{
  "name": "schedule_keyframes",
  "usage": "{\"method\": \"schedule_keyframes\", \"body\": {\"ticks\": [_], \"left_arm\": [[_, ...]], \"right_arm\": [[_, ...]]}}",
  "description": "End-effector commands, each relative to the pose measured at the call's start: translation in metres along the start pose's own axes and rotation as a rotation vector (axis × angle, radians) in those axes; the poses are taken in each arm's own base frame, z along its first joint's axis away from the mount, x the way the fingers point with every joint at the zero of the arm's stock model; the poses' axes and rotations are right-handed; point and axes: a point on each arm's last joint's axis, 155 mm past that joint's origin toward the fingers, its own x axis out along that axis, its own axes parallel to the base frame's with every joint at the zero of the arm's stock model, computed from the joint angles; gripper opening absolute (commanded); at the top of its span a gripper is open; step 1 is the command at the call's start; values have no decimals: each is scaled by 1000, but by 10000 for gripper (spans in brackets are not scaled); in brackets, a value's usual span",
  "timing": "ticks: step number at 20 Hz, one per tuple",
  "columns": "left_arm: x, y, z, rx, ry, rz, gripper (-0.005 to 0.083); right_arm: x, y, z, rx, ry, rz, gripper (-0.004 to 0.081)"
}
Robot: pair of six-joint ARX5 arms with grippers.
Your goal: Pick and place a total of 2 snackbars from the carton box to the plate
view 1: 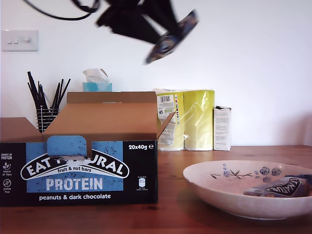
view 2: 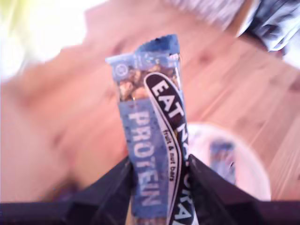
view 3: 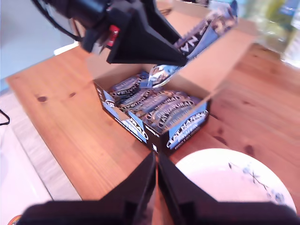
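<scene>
High over the carton box (view 1: pixel 78 175), my first gripper (view 1: pixel 158 44) is shut on a snackbar (view 1: pixel 171 36). The first wrist view has that snackbar (view 2: pixel 154 136) sticking out past the first gripper (view 2: pixel 159 187), with the plate (view 2: pixel 255 173) below and a second snackbar (view 2: pixel 222 159) lying in it. That bar (view 1: pixel 278 187) rests in the plate (view 1: pixel 214 187) at the exterior view's right. The second wrist view looks down on the open box (view 3: pixel 187 131), with several snackbars (view 3: pixel 154 103) packed inside. My second gripper (view 3: pixel 157 161) is shut and holds nothing, near the plate (view 3: pixel 220 178).
Behind the box stand a wire holder of black sticks (view 1: pixel 46 105), a blue tissue box (view 1: pixel 96 83), yellow packs (view 1: pixel 190 119) and a small white carton (view 1: pixel 222 128). The wooden table's edge (view 3: pixel 42 154) runs close to the box in the second wrist view.
</scene>
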Motion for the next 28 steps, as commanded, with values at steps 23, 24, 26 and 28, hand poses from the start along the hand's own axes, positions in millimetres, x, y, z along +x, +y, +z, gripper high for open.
{"method": "schedule_keyframes", "body": {"ticks": [23,24,26,28], "left_arm": [[139,-50,-145,241,260,-80,198],[138,-50,-145,241,262,-80,198],[139,-51,-144,241,259,-81,201],[138,-49,-145,239,263,-75,275]], "right_arm": [[-40,-41,-18,112,106,-264,-13],[-40,-41,-18,112,106,-264,-13],[-40,-41,-18,112,106,-264,-13],[-40,-41,-18,111,106,-264,-13]]}}
